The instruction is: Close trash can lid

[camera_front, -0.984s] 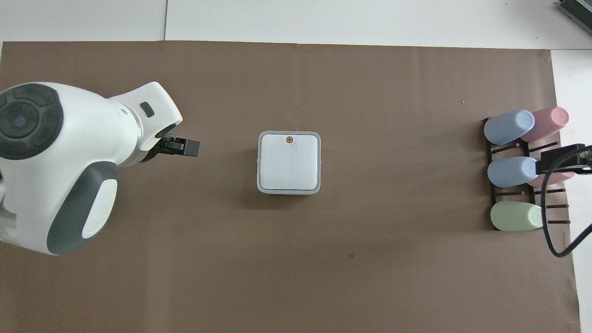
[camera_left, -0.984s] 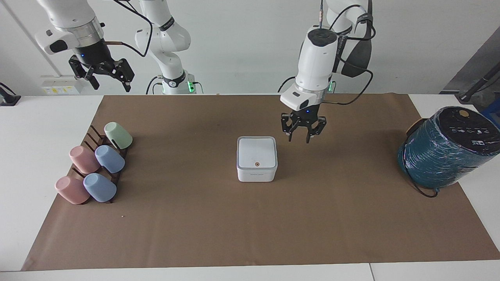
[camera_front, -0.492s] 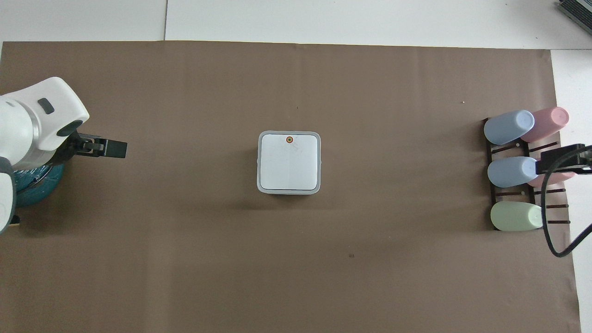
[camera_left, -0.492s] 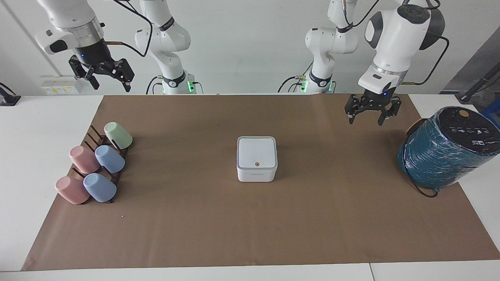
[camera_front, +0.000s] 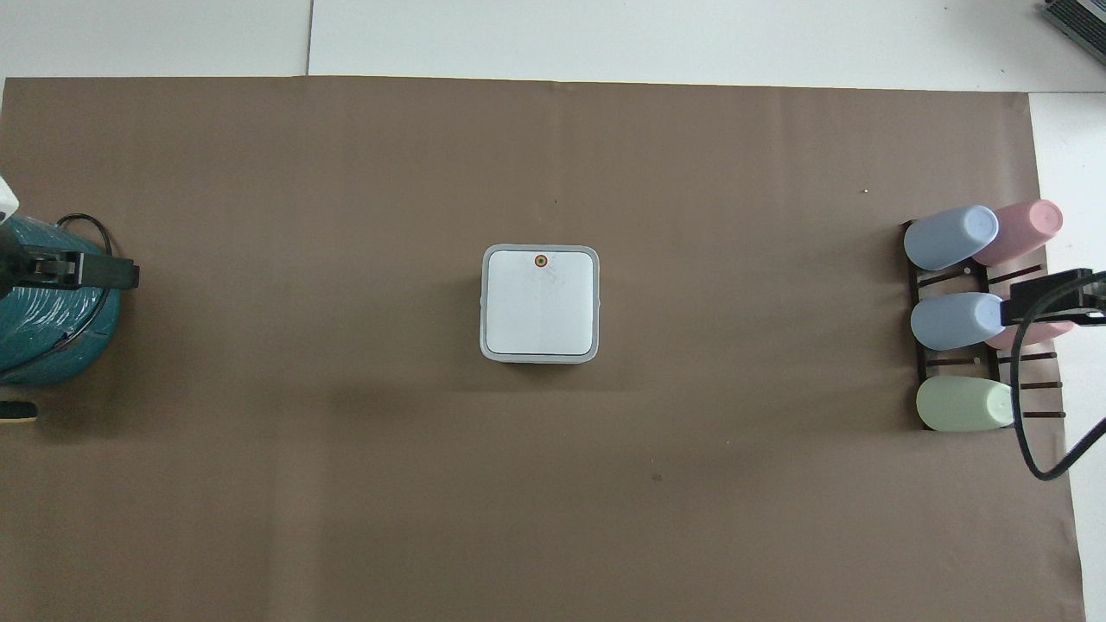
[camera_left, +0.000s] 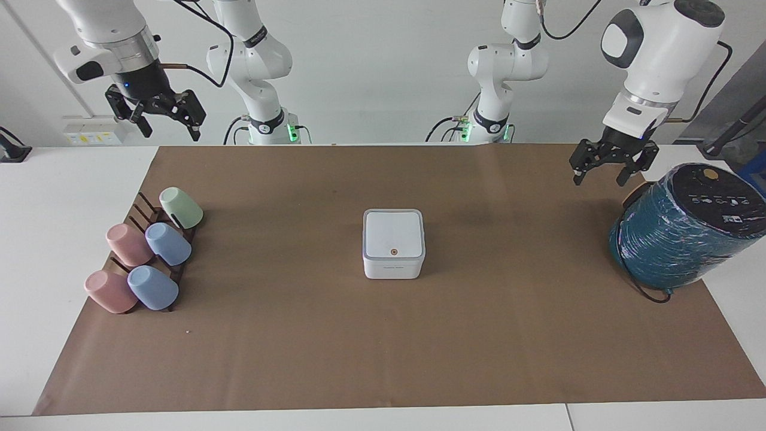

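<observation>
While the square white hinged lid [camera_left: 394, 233] lies flat and shut on the small white cube-shaped plastic trash can [camera_left: 393, 266] at the middle of the brown paper mat [camera_left: 383, 347], the left gripper [camera_left: 607, 171] hangs open and empty over the mat's edge beside the big teal-wrapped cylinder [camera_left: 676, 242]. Above the cup rack [camera_left: 157, 236], the right gripper [camera_left: 169, 123] waits, fingers spread, holding nothing.

The small white cube-shaped trash can [camera_left: 393, 263] stands upright mid-table on the brown paper. Its square grey-rimmed lid [camera_left: 393, 233] lies flat and shut, orange dot on the edge farther from the robots.
</observation>
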`<state>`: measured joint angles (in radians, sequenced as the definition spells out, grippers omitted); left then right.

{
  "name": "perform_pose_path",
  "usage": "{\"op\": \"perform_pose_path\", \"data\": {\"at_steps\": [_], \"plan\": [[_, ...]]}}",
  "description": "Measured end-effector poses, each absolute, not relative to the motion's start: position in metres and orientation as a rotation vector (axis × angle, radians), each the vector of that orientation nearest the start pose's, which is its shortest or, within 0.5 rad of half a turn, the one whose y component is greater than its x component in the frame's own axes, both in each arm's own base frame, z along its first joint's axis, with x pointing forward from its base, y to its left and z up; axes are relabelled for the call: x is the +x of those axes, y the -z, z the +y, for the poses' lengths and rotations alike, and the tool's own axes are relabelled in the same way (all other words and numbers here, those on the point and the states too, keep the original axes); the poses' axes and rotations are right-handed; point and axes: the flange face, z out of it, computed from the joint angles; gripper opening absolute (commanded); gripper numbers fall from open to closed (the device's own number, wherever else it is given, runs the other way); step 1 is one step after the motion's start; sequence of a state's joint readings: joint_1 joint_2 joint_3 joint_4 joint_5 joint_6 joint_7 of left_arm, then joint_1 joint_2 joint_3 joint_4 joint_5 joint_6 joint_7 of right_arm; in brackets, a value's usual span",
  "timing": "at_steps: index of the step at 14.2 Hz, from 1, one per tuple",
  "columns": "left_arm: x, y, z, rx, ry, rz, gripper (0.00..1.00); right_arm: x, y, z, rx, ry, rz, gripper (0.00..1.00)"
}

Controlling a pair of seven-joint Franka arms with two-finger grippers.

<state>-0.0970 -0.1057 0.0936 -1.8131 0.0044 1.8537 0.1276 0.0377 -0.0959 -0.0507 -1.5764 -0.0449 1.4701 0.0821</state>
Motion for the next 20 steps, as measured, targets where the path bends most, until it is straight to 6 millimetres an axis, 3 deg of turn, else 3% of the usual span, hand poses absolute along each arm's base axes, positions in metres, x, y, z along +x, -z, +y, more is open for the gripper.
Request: {"op": "perform_pose_path", "data": {"at_steps": [3, 7, 11, 20], "plan": [[0.542, -0.622, 0.014, -3.114, 0.256, 0.223, 1.0, 0.514, -0.664, -0.013, -3.178, -0.015, 0.158, 1.0], [0.544, -0.654, 0.014, -3.118, 0.199, 0.232, 1.0, 0.514, -0.664, -0.013, -3.178, -0.015, 0.157, 1.0], [0.555, -0.658, 0.009, -3.15, 0.159, 0.237, 1.0, 0.514, -0.664, -0.013, -3.178, -0.015, 0.157, 1.0], [0.552, -0.65, 0.009, -3.174, 0.09, 0.112, 1.0, 0.514, -0.664, -0.013, -3.178, -0.015, 0.158, 1.0]]}}
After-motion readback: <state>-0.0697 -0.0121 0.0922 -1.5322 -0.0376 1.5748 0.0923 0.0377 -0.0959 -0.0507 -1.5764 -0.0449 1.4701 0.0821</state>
